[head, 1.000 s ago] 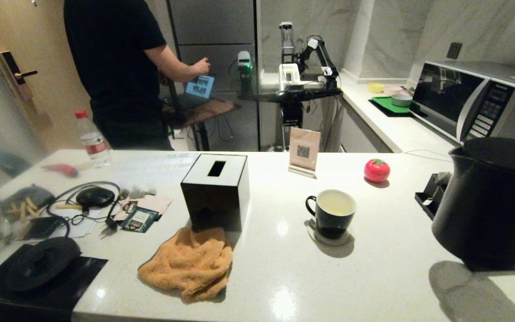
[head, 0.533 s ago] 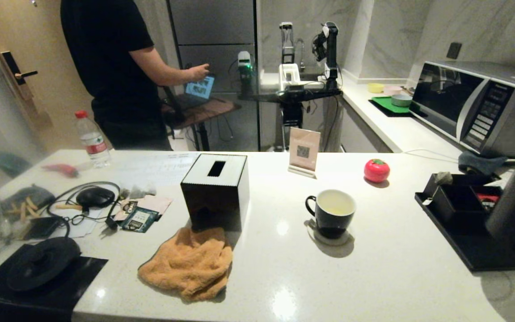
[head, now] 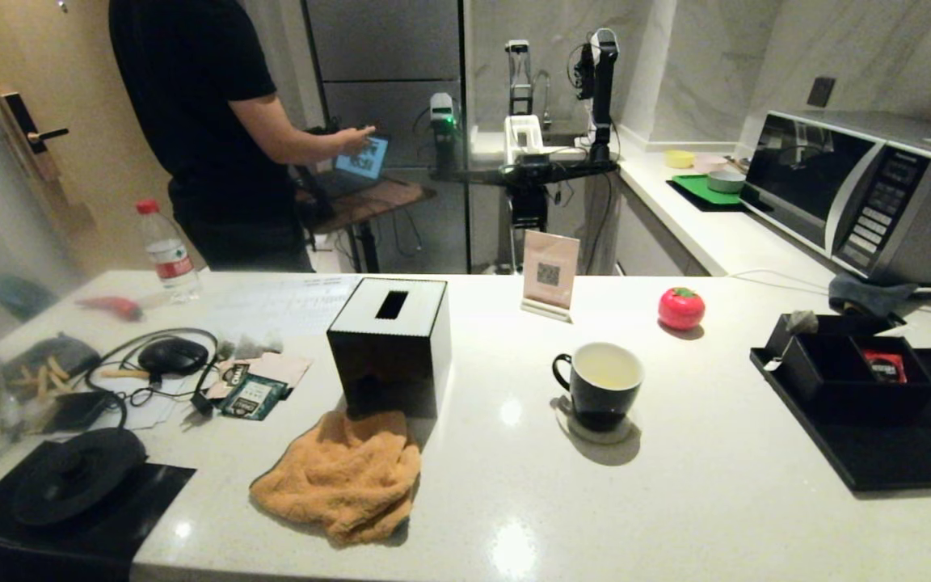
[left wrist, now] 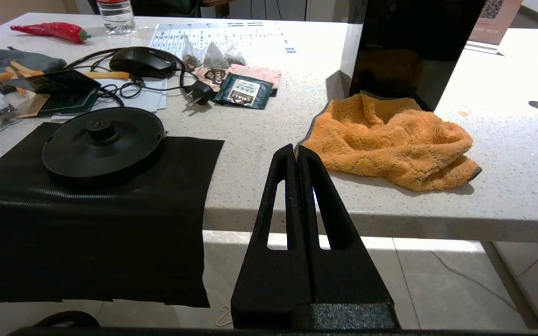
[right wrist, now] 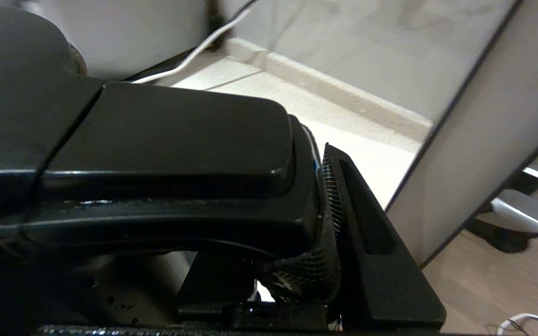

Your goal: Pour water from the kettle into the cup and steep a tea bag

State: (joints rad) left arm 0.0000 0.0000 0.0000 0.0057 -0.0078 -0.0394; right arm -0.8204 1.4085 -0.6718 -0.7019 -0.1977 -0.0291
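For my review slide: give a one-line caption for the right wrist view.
Right gripper shut on the kettle handle, carried off the counter beside a pale panel, floor below.

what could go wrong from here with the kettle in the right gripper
The right gripper clamps the kettle by its handle, outside the head view and near a pale panel; a swing could strike it. The cup already holds pale liquid on a small coaster; a nudge might spill it. The black tray lies on its right, so a low reach might snag it.
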